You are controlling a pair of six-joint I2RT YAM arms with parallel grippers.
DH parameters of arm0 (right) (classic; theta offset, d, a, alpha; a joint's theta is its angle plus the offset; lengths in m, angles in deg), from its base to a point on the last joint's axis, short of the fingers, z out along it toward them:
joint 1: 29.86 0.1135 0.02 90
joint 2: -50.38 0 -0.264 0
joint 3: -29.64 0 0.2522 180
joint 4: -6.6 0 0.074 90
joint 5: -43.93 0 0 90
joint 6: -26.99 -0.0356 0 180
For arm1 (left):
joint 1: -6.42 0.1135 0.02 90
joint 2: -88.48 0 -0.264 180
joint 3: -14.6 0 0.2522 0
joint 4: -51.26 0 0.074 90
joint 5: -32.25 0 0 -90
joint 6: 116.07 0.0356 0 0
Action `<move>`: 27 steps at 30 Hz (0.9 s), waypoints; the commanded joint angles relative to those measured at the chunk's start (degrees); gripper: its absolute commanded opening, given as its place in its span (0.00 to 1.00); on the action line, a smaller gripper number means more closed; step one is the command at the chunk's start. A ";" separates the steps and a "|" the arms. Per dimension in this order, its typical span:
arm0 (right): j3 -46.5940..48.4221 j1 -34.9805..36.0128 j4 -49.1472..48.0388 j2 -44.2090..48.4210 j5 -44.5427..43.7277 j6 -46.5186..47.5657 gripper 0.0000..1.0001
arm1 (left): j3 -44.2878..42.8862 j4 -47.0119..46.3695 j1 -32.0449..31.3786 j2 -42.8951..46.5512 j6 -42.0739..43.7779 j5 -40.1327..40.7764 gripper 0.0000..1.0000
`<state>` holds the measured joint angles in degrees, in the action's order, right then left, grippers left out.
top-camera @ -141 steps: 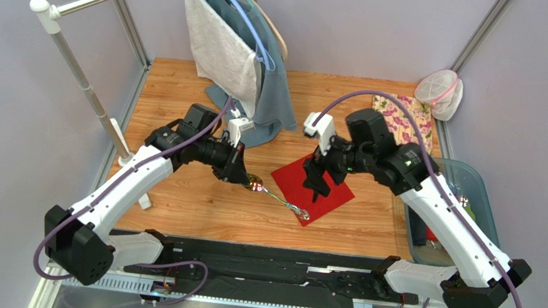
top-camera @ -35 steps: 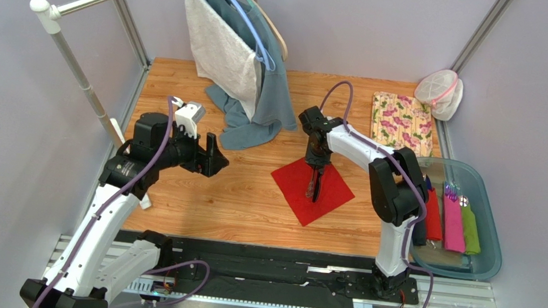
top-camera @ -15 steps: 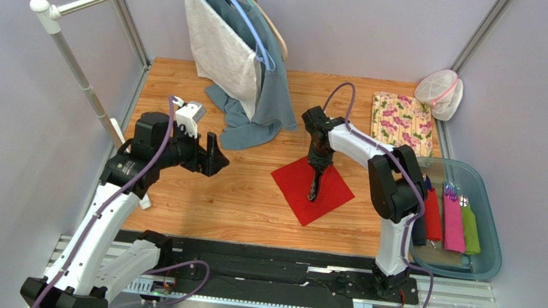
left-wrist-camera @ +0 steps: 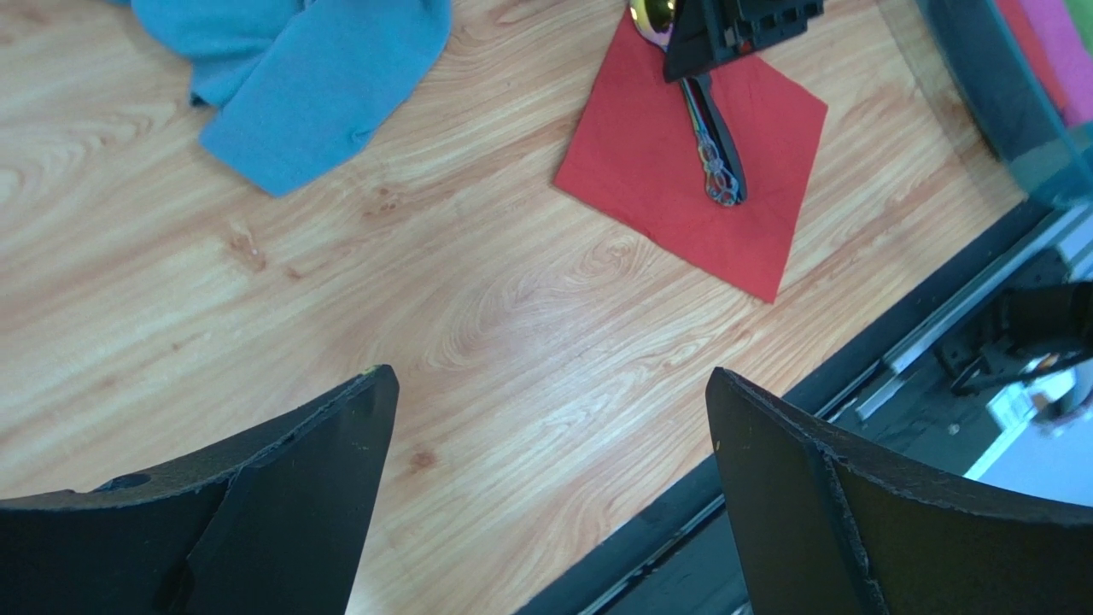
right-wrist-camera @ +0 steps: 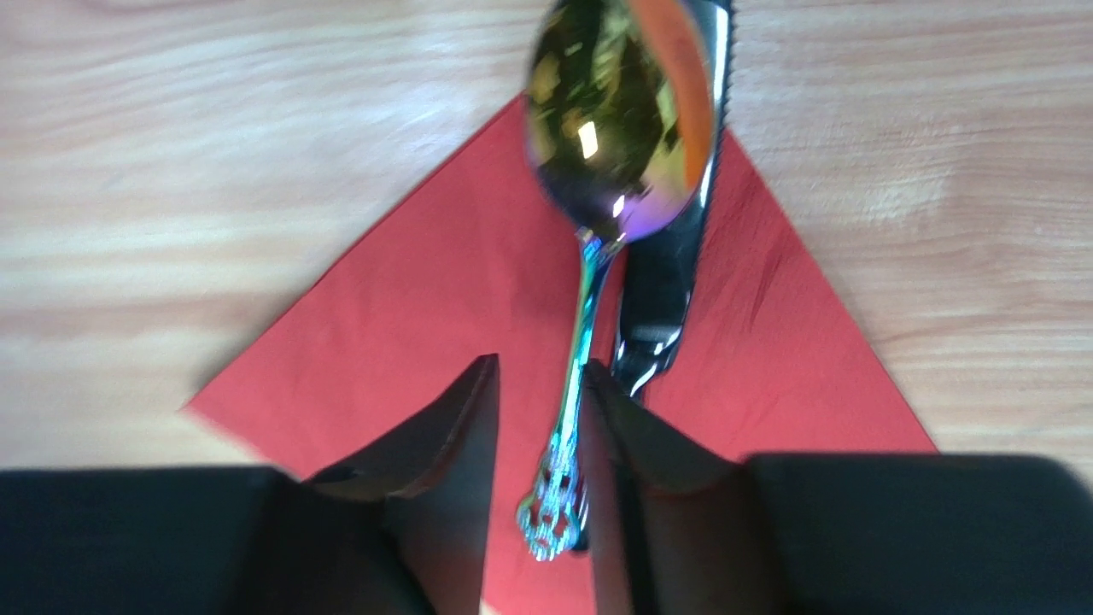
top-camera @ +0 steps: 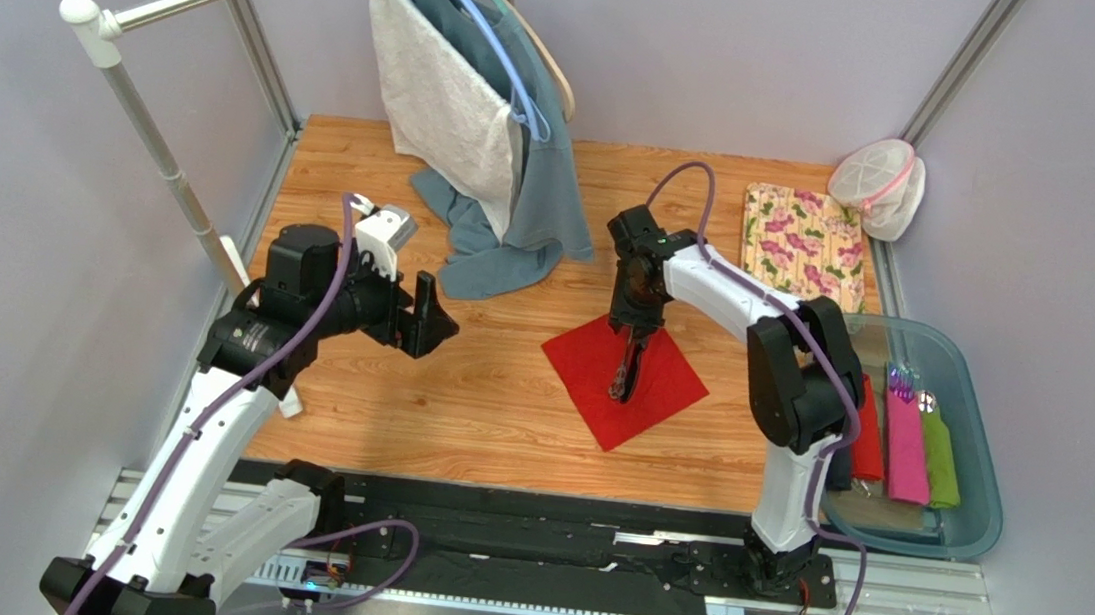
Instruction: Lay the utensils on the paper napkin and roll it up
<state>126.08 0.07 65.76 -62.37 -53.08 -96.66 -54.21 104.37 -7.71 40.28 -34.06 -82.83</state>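
The red paper napkin (top-camera: 578, 365) lies as a diamond on the wooden table. A spoon (right-wrist-camera: 616, 115) with an iridescent bowl and a knife (right-wrist-camera: 661, 282) rest side by side on it, across its middle. My right gripper (right-wrist-camera: 540, 365) hovers low over the spoon's upper handle, near the bowl. Its jaws stand a little apart, and the handle lies between them against the right finger, with a gap on the left. In the top view the right gripper (top-camera: 628, 349) points down at the napkin. My left gripper (top-camera: 425, 311) is wide open and empty, well to the left of the napkin (left-wrist-camera: 642, 167).
A clothes rack (top-camera: 161, 158) with hanging towels (top-camera: 468, 104) stands at the back left, and a blue towel (top-camera: 507, 244) trails onto the table. A floral cloth (top-camera: 802, 242) and a mesh bag (top-camera: 879, 186) lie back right. A bin (top-camera: 983, 470) at the right holds pink and green rolls (top-camera: 906, 440).
My right gripper's jaws have parted from the spoon handle, leaving the spoon on the napkin beside the knife. The left arm has moved away to the left and its gripper has opened.
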 commanded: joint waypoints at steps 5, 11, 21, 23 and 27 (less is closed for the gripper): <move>-0.22 -1.62 -0.85 15.62 12.69 15.24 0.44 | -0.16 -4.10 -0.45 3.38 24.11 -16.98 0.99; -6.90 -8.20 -0.23 21.69 30.69 27.65 0.63 | 4.85 -7.09 -19.77 0.67 40.47 -11.57 0.92; -9.02 -17.72 10.56 17.74 50.59 38.74 0.78 | 4.26 -21.24 -39.65 -25.40 53.25 -7.69 0.56; -9.72 -17.72 11.02 17.30 52.70 40.41 0.74 | 2.24 -23.17 -40.27 -29.73 51.60 -9.72 0.47; -10.87 -17.80 11.54 14.59 54.11 40.95 0.68 | -0.93 -26.34 -40.97 -38.43 53.77 -12.09 0.45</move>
<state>115.98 -17.96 75.05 -45.67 -5.21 -59.22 -50.77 84.55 -48.10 6.00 15.01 -90.76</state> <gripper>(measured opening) 0.706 0.454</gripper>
